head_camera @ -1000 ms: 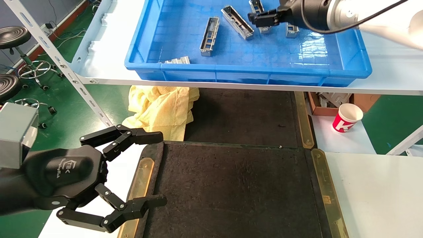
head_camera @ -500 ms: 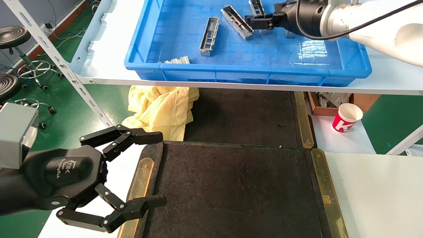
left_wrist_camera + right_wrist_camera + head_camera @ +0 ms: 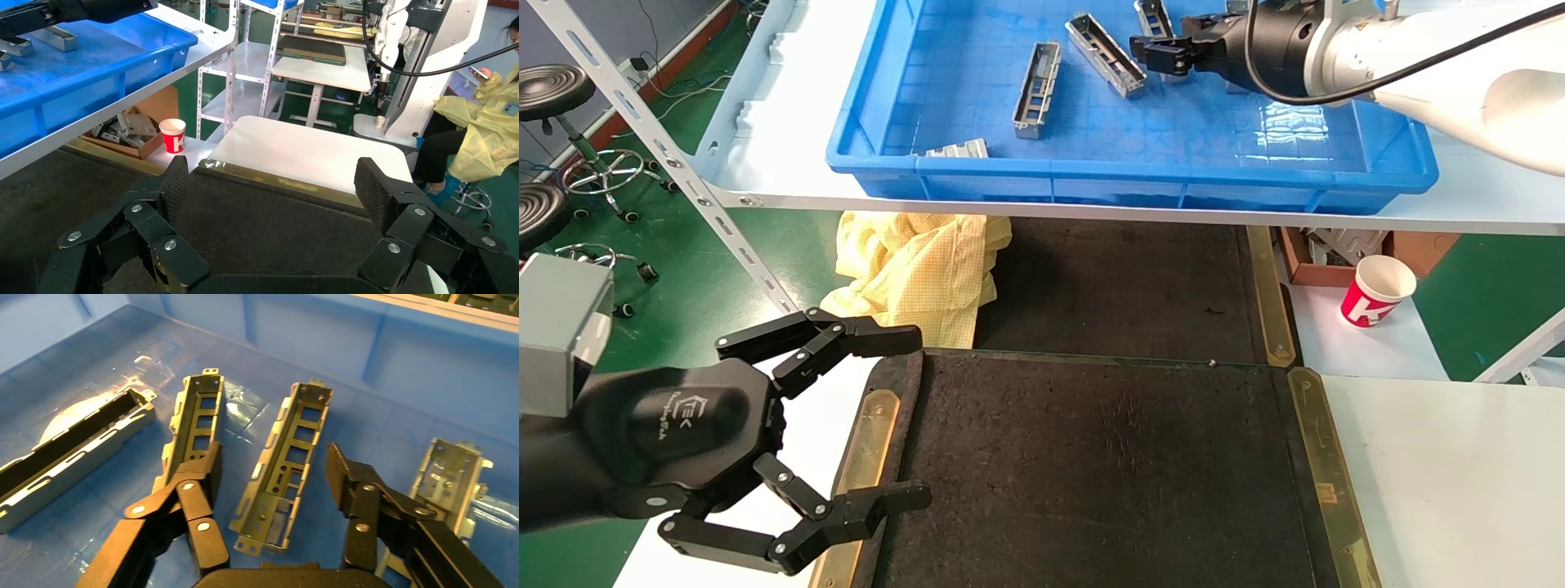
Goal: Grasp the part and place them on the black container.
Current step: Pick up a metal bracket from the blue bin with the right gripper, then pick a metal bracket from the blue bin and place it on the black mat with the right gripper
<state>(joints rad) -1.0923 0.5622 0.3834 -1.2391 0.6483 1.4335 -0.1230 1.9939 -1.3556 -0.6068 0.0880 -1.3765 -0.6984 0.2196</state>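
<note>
The right gripper hangs spread wide, empty, straddling the part near the far edge of the blue crate — best lowered squarely so both fingers clear the neighbouring channels. The left gripper idles open at the black container's left edge.

Right arm: it reaches from the right side to the far part of the scene, the wrist is nearly level.
Right hand: it points to the left, the fingers are spread apart and nothing is clamped between them.
Left arm: parked at the near left.
Left hand: it points to the right, the fingers are spread wide and it holds nothing.
</note>
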